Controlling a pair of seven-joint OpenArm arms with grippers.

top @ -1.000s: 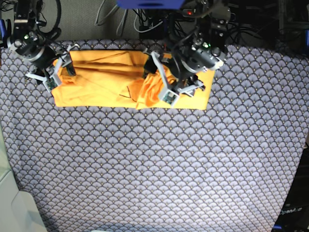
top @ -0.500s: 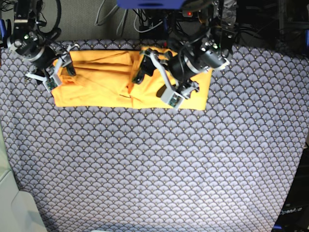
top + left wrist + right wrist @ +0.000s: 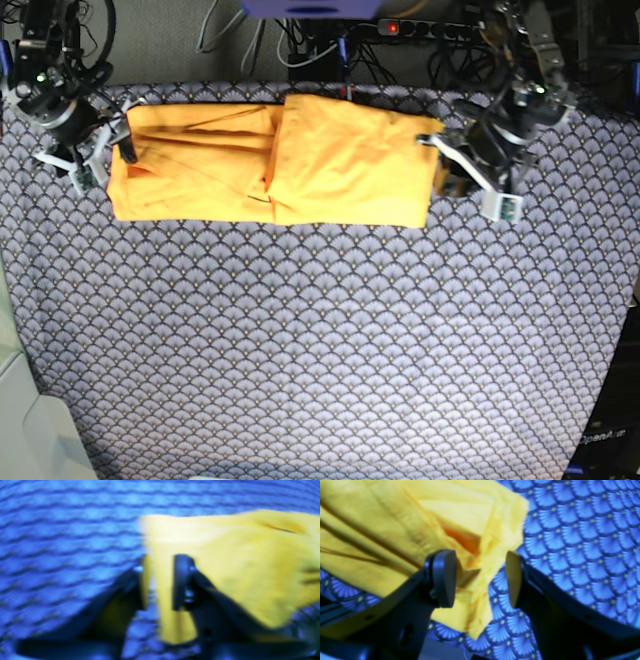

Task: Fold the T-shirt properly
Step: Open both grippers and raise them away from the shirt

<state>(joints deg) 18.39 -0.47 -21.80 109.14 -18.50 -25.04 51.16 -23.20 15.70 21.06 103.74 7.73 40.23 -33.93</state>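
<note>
The orange-yellow T-shirt [image 3: 340,160] lies as a long flat band across the far part of the table. My left gripper [image 3: 445,172] is at the shirt's right edge. In the blurred left wrist view its jaws [image 3: 160,580] stand close together with the shirt's edge [image 3: 237,555] between them. My right gripper [image 3: 108,158] is at the shirt's left end. In the right wrist view it [image 3: 477,580] is open and straddles a corner of the shirt [image 3: 395,517].
The purple-grey fan-patterned cloth [image 3: 320,340] covers the table. Cables and a power strip [image 3: 420,28] run behind the far edge. A pale object [image 3: 30,420] stands at the front left corner.
My left gripper has moved from the middle of the shirt to its right edge. The bunched fabric there now lies flat. My right gripper has drawn slightly left.
</note>
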